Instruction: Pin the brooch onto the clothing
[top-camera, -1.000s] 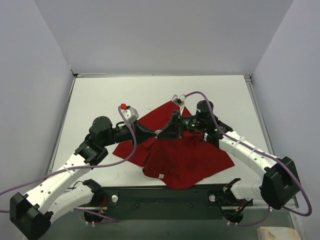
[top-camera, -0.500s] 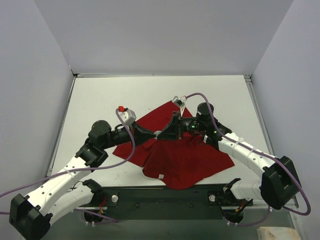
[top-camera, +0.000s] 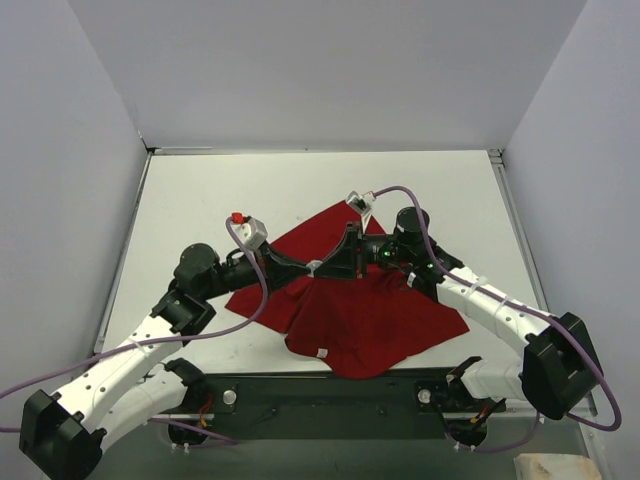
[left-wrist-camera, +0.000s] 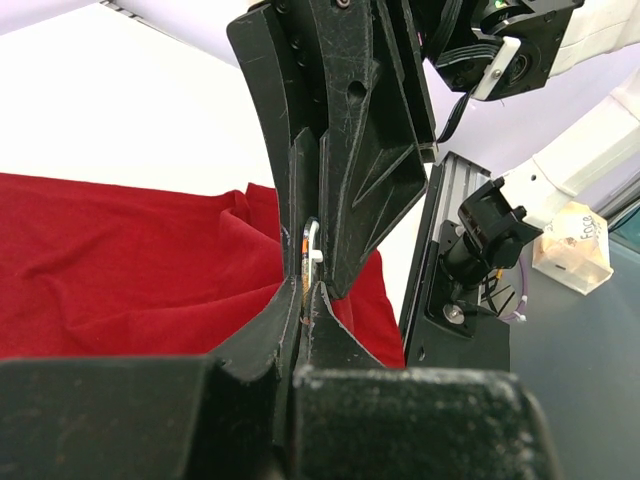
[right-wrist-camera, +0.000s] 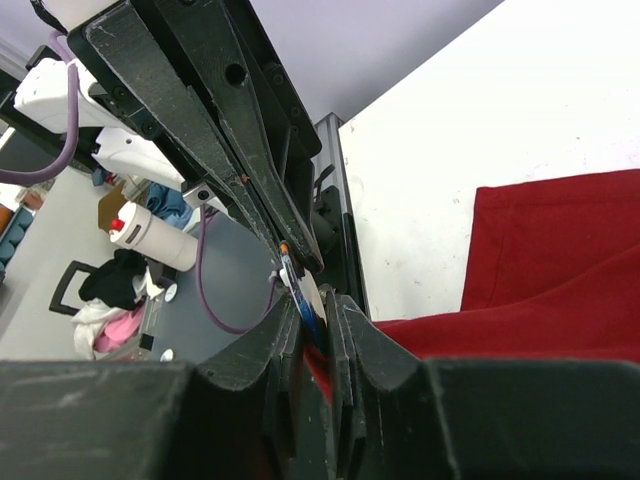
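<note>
The red T-shirt (top-camera: 370, 310) lies crumpled on the white table, its white label (top-camera: 322, 352) near the front edge. Both grippers meet tip to tip above the shirt's left part. My left gripper (top-camera: 311, 268) is shut on the brooch (top-camera: 317, 267), a thin disc seen edge-on in the left wrist view (left-wrist-camera: 310, 252). My right gripper (top-camera: 324, 266) is shut on the same brooch (right-wrist-camera: 305, 290). The left gripper's fingers (right-wrist-camera: 240, 150) reach in from above in the right wrist view. The brooch's face is hidden.
The table (top-camera: 200, 200) is walled at the back and both sides. A black mounting rail (top-camera: 330, 395) runs along the near edge between the arm bases. Purple cables loop over both arms. A bottle (right-wrist-camera: 150, 235) and a small box (left-wrist-camera: 572, 245) lie off the table.
My left arm's wrist has drifted slightly left and to the front while the fingertips stay at the meeting point. The right arm and the shirt have barely moved.
</note>
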